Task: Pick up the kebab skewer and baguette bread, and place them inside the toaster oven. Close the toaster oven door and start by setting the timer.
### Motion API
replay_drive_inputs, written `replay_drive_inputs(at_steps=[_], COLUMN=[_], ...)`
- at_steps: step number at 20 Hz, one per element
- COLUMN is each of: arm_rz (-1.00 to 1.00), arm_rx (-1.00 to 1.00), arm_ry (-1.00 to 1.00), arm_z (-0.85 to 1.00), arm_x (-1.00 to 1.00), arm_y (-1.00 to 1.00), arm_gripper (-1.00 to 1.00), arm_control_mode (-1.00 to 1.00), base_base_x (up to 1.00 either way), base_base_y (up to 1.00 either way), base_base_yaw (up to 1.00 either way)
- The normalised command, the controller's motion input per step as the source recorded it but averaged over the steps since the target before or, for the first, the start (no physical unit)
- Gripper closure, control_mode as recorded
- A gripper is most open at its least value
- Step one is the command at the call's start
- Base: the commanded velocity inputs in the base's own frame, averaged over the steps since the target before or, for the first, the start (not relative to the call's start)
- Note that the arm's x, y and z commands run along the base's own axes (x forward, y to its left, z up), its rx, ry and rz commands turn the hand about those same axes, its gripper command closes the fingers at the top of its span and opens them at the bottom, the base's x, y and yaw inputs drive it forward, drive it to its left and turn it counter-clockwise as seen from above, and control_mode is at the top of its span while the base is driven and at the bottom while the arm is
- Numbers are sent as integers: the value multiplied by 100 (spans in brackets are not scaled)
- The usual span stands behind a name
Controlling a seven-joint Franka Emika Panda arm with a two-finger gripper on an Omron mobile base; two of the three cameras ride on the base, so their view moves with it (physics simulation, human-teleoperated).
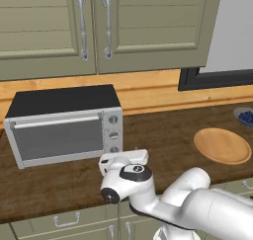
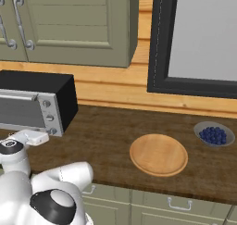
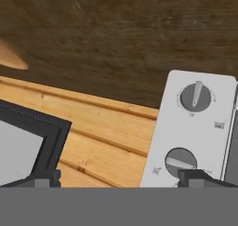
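Note:
The toaster oven stands on the counter at the left, and its toaster oven door is shut under the silver bar handle. My gripper hovers just in front of the lowest of the three knobs, and also appears near the oven's corner. In the rolled hand view two knobs are close ahead, and my gripper is open, its fingertips wide apart with nothing between them. The kebab skewer and baguette bread are out of view.
A round wooden plate lies bare on the dark counter to the right. A bowl of blueberries sits behind it. A black-framed window and upper cabinets line the wall.

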Motion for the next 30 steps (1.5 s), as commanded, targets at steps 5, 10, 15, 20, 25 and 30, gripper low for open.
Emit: replay_drive_inputs(at_steps=[5,10,15,20,25,30], arm_rz=[4,4,5,4,5,6], arm_rx=[0,0,0,0,0,0], arm_ry=[0,0,0,0,0,0], arm_z=[-17,-12,-10,-10,-8,-8], arm_x=[1,8,7,3,13,16], arm_y=[3,0,0,-16,-20,-29], arm_gripper=[-100,-100,-100,-100,-100,-100], arm_control_mode=[-100,-100,-100,-100,-100,-100], base_base_x=[0,0,0,0,0,0], base_base_y=[0,0,0,0,0,0], base_base_yaw=[0,0,0,0,0,0])
